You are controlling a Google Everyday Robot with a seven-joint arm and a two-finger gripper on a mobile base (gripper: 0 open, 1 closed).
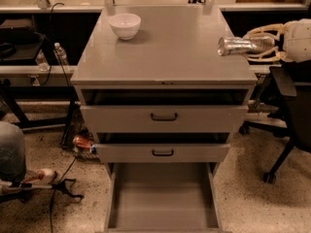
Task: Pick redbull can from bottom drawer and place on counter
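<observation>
The redbull can [241,46] is a slim silvery can held sideways, its shiny end pointing left. My gripper [262,44] comes in from the right edge and is shut on the can. It holds the can well above the right part of the counter [165,47]. The bottom drawer [163,198] is pulled out at the bottom of the view, and its grey floor shows nothing on it.
A white bowl [125,25] stands at the counter's back left. The two upper drawers [164,118] are slightly open. A reddish-orange can [82,142] lies in a wire basket left of the cabinet. A black chair [291,110] is at the right. A clear bottle [60,54] stands at left.
</observation>
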